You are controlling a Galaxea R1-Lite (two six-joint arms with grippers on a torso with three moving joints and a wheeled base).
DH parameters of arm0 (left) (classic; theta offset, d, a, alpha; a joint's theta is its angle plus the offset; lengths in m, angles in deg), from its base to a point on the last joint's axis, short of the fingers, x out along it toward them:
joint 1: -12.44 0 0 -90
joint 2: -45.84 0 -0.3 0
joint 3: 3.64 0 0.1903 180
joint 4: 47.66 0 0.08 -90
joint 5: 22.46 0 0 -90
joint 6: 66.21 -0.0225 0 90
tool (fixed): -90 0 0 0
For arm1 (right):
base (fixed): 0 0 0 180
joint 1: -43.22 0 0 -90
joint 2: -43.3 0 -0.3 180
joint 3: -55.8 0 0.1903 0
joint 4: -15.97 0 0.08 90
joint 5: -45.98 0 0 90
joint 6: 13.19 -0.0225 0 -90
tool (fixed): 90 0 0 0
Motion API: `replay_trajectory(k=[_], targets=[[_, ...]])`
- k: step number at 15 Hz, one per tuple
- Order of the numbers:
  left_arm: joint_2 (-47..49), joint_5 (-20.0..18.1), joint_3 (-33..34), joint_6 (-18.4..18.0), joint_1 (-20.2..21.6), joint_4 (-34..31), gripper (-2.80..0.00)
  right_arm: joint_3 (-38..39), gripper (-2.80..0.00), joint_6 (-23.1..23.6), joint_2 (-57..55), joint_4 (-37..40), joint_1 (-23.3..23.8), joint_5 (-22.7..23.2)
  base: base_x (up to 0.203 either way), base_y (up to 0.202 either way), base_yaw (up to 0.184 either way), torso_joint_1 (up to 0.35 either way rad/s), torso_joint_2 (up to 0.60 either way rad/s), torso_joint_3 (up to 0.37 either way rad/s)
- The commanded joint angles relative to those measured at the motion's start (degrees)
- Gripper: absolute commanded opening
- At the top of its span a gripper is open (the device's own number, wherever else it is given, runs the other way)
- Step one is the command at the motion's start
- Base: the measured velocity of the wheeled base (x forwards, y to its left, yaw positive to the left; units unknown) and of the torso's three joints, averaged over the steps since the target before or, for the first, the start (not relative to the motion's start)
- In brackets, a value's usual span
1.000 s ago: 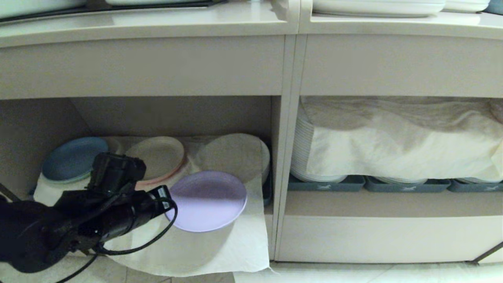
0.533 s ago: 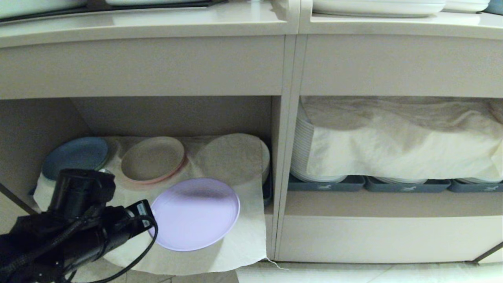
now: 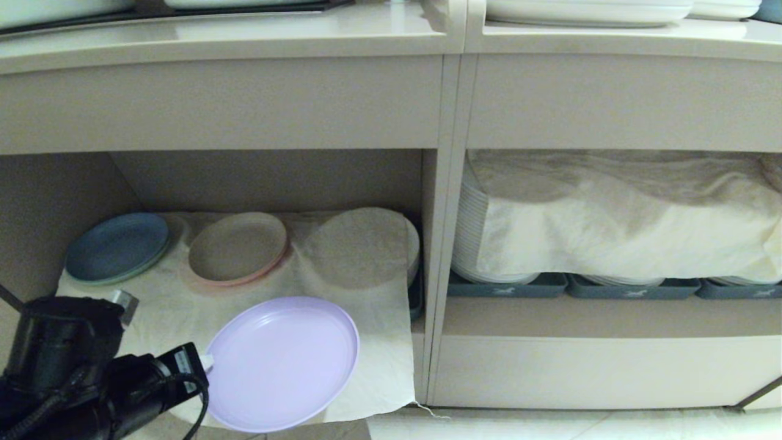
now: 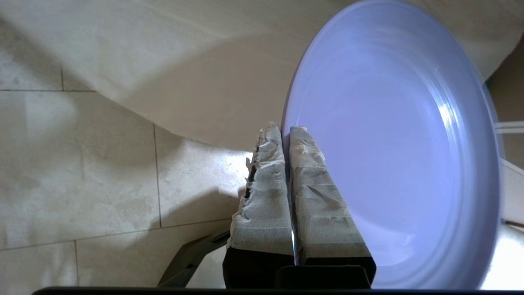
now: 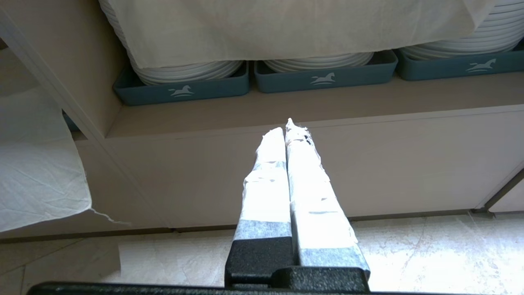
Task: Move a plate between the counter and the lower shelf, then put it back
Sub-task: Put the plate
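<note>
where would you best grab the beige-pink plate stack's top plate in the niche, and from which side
Pinch the top beige-pink plate at its raised front rim, coming in level from the open front of the lower shelf; it lies flat, so only the rim gives an edge.

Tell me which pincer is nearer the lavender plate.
Left. The left pincer is clamped on the lavender plate at its rim; the right pincer hangs empty before the tray niche.

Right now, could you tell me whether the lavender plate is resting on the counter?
No, the left gripper holds the plate by its rim, out in front of the lower shelf.
</note>
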Motion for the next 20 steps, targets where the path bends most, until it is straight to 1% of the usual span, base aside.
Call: replay_trajectory(k=[1, 4, 5, 7, 11, 13, 15, 18, 20], targets=[[-3.0, 0.1, 1.2, 0.2, 0.1, -0.1, -2.8, 0.0, -2.8, 0.0, 0.0, 0.0, -0.1, 0.0, 0.0, 0.0, 0.0, 0.0, 0.0, 0.0], [-6.5, 0.1, 4.7, 0.1, 0.1, -0.2, -2.8, 0.0, -2.8, 0.0, 0.0, 0.0, 0.0, 0.0, 0.0, 0.0, 0.0, 0.0, 0.0, 0.0], [-7.4, 0.0, 5.6, 0.0, 0.8, -0.2, -2.8, 0.0, -2.8, 0.0, 0.0, 0.0, 0.0, 0.0, 0.0, 0.0, 0.0, 0.0, 0.0, 0.0], [-9.0, -0.4, 6.4, -0.2, 3.2, -0.4, -2.8, 0.0, -2.8, 0.0, 0.0, 0.0, 0.0, 0.0, 0.0, 0.0, 0.0, 0.0, 0.0, 0.0], [-13.3, -1.2, 6.7, -0.3, 3.9, -3.6, -2.8, 0.0, -2.8, 0.0, 0.0, 0.0, -0.1, 0.0, 0.0, 0.0, 0.0, 0.0, 0.0, 0.0], [-16.0, -2.2, 6.7, -0.8, 4.9, -5.5, -2.8, 0.0, -2.8, 0.0, 0.0, 0.0, 0.0, 0.0, 0.0, 0.0, 0.0, 0.0, 0.0, 0.0], [-19.0, -3.4, 7.2, -4.6, 7.1, -7.4, -2.8, 0.0, -2.8, 0.0, 0.0, 0.0, -0.1, 0.0, 0.0, 0.0, 0.0, 0.0, 0.0, 0.0], [-24.7, -5.9, 9.5, -11.2, 9.6, -8.0, -2.8, 0.0, -2.8, 0.0, 0.0, 0.0, 0.0, 0.0, 0.0, 0.0, 0.0, 0.0, 0.0, 0.0], [-25.8, -8.3, 9.3, -13.0, 9.7, -7.8, -2.8, 0.0, -2.8, 0.0, 0.0, 0.0, 0.0, 0.0, 0.0, 0.0, 0.0, 0.0, 0.0, 0.0]])
